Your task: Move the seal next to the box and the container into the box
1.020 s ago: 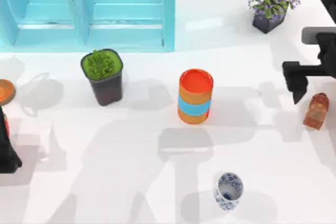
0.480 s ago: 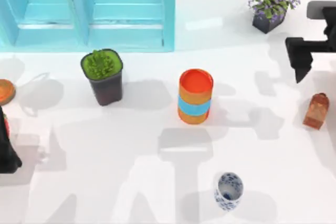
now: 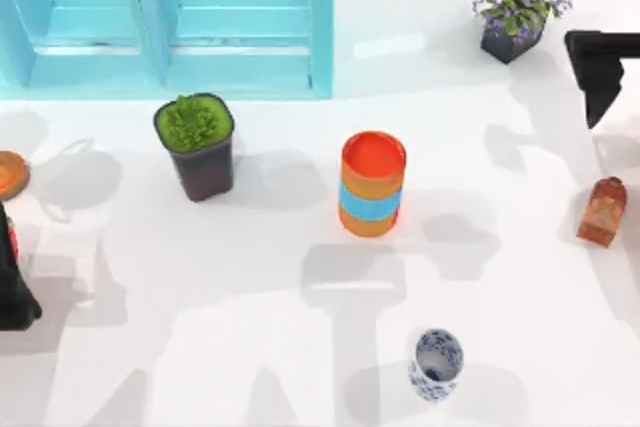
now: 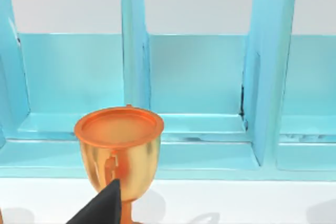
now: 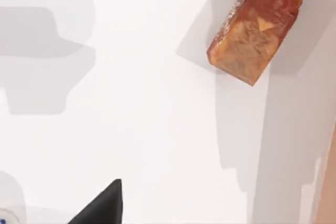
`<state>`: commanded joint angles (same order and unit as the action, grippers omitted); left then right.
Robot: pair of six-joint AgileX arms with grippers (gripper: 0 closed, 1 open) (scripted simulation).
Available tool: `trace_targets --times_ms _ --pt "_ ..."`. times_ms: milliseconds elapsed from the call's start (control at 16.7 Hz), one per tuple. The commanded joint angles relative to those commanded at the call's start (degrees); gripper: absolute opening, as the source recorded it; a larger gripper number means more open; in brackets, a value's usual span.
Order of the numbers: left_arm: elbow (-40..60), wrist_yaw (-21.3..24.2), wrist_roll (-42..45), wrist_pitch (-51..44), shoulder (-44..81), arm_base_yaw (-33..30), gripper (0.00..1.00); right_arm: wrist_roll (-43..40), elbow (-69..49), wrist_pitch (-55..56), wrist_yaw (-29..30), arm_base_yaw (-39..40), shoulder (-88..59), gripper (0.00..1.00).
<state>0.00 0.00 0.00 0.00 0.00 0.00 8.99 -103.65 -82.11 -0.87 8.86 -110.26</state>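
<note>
Container (image 3: 435, 363): small white jar with a blue pattern, standing upright with its wide mouth up, low in the top view, right of centre, alone on the white table (image 3: 250, 347).
Left gripper (image 3: 14, 282): my dark left claw sits parked at the left edge of the top view, below the middle; whether its fingers are spread or pressed together I cannot tell.
Orange cylinder (image 3: 373, 184): tall, with a blue band, upright at the centre of the frame, well apart from the jar.
Seal (image 3: 602, 211): small reddish-brown block with a mottled gloss, at the right edge of the top view, about mid-height; in my right wrist view it lies in the upper right (image 5: 258, 23), free on the table, nothing touching it.
Green plant pot (image 3: 196, 145): dark pot with a green top, left of centre.
Orange goblet (image 4: 118, 150): at the far left edge, standing in front of the box.
Right gripper (image 3: 598, 72): my dark right claw hangs at the upper right edge, above the seal and apart from it; its finger state I cannot tell.
Purple flower pot (image 3: 515, 15): upper right, just left of my right claw.
Box (image 3: 165, 22): light blue, with upright dividers, filling the upper left.
</note>
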Motion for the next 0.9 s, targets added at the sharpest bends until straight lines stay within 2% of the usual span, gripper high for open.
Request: trace_targets --times_ms 420,600,900 --pt "0.00 0.00 0.00 0.00 0.00 0.00 1.00 2.20 1.80 1.06 0.01 2.43 0.68 1.00" --pt "0.00 0.00 0.00 0.00 0.00 0.00 1.00 9.21 7.35 4.03 0.13 9.57 3.14 1.00" --pt "0.00 0.00 0.00 0.00 0.00 0.00 1.00 26.83 21.21 10.81 0.64 26.46 8.92 1.00"
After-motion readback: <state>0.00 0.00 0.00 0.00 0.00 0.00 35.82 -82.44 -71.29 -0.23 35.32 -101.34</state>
